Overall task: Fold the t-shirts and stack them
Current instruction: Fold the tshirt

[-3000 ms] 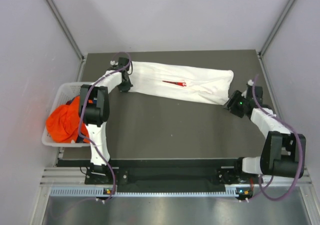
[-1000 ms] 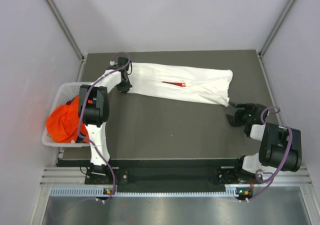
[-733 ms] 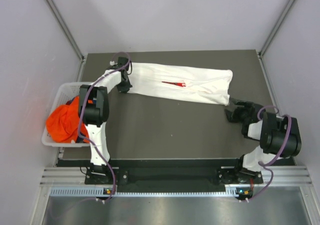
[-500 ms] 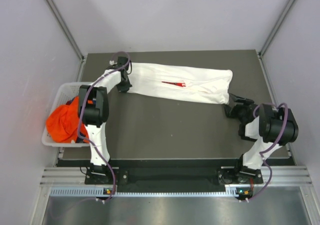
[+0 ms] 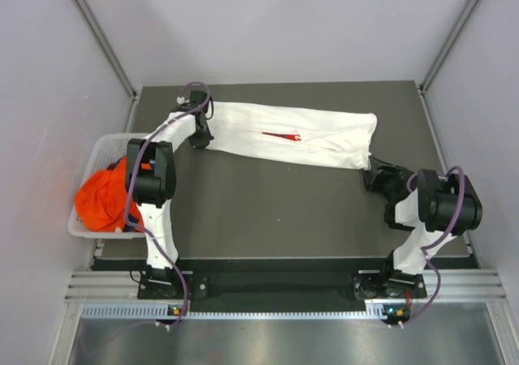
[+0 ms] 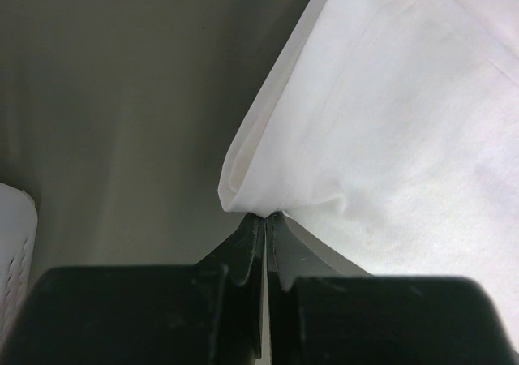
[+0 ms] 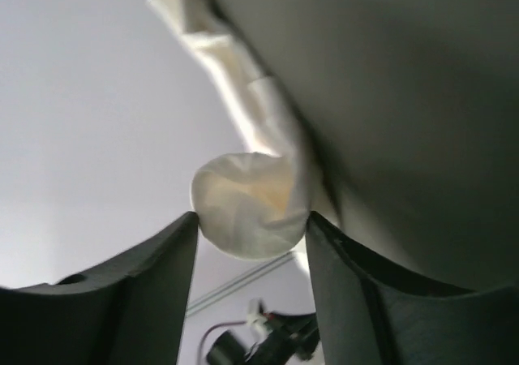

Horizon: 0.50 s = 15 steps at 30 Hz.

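Pinches, jaws together, the left corner of the one white t-shirt along the tabletop's far edge with the outstretched left gripper, straddles its bunched right corner with the folded-back right gripper, jaws apart, clamping unclear; one orange t-shirt in the basket.

White t-shirt: soft matt cloth, smooth weave, light creases. Its red print looks flat, no gloss. Orange t-shirt: matt cloth, crumpled. Basket: white plastic lattice, slight sheen. Table: dark grey top, matt, smooth. Left gripper and right gripper: black fingers, matt, plastic-looking. Arm shells: hard white and black, semi-gloss. Walls: pale grey, matt, smooth. Front plate: bare metal, brushed look, dull sheen.
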Each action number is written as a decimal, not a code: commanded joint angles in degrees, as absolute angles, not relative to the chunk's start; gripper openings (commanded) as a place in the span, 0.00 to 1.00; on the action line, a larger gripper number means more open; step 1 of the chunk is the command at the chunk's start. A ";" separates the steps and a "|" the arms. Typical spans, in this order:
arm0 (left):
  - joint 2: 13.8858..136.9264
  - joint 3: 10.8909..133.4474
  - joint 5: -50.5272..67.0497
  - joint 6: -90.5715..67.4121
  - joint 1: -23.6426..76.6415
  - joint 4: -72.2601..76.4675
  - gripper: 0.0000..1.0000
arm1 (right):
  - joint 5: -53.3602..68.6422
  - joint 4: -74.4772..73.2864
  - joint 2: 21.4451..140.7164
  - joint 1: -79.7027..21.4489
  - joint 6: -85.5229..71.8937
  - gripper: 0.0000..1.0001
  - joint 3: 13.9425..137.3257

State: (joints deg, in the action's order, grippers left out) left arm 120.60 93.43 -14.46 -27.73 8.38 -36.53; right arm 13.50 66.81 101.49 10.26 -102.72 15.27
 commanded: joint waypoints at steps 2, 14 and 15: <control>117.77 96.15 -17.31 -27.60 7.82 -38.23 0.00 | 8.44 40.83 95.11 10.98 -93.72 0.50 17.48; 118.21 97.21 -19.07 -26.46 7.74 -39.72 0.00 | -2.55 9.50 83.58 13.80 -59.08 0.00 33.83; 118.13 97.12 -19.07 -26.54 7.73 -39.90 0.00 | -2.20 6.62 83.58 13.89 -55.58 0.00 35.93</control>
